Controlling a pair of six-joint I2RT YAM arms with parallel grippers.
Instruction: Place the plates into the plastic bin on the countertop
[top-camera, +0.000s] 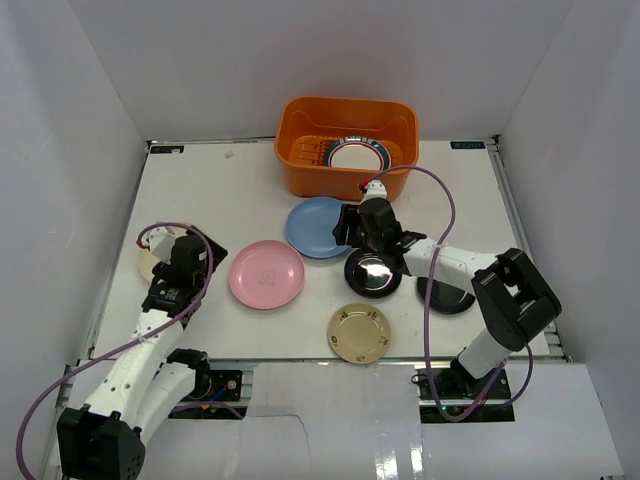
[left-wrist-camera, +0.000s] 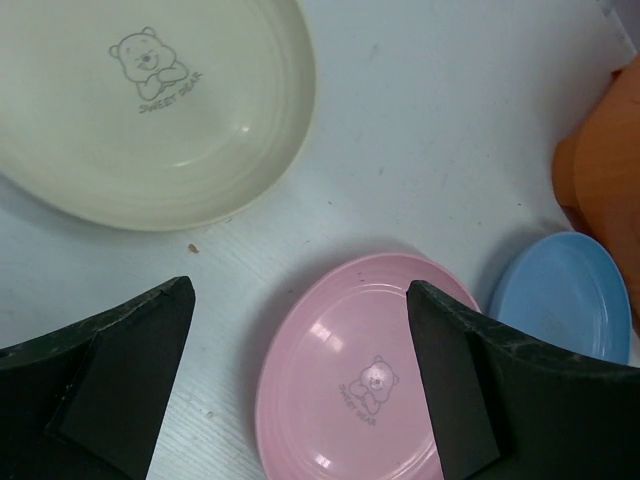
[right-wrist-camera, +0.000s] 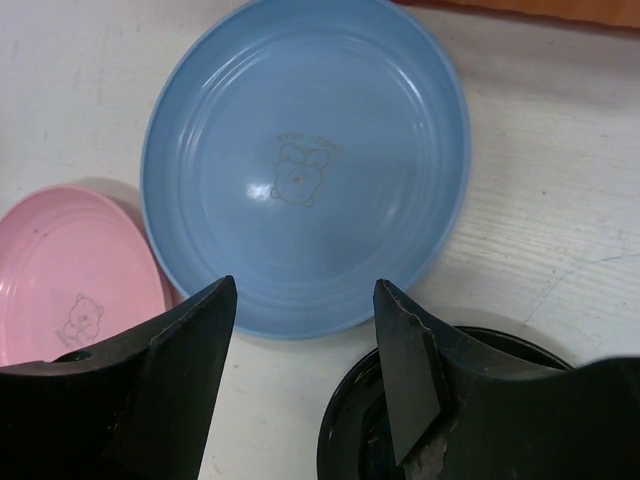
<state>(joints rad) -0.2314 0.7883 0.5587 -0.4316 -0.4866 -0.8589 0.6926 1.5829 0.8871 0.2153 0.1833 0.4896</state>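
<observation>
White walls (top-camera: 60, 150) are closing in the white bench (top-camera: 220, 190) on three sides, dark edging running along its borders. The orange plastic bin (top-camera: 320, 180) is sitting at the far edge, right of the middle, holding a green-rimmed white plate (top-camera: 355, 155). The other plates are lying on the bench:

- The blue plate (top-camera: 312, 228) is just in front of the bin.
- The pink plate (top-camera: 265, 274) is nearer, to the left of the blue one.
- The gold plate (top-camera: 359, 332) is nearest the arms.
- One black plate (top-camera: 373, 274) is between the blue and the gold.
- The other black plate (top-camera: 447, 296) is partly under the right arm.
- The cream plate (top-camera: 148, 262) is partly under the left arm.

The right hand (right-wrist-camera: 305, 290) is hovering over the blue plate's near rim, fingers spread and empty. The left hand (left-wrist-camera: 300, 288) is gaping empty between cream and pink.
</observation>
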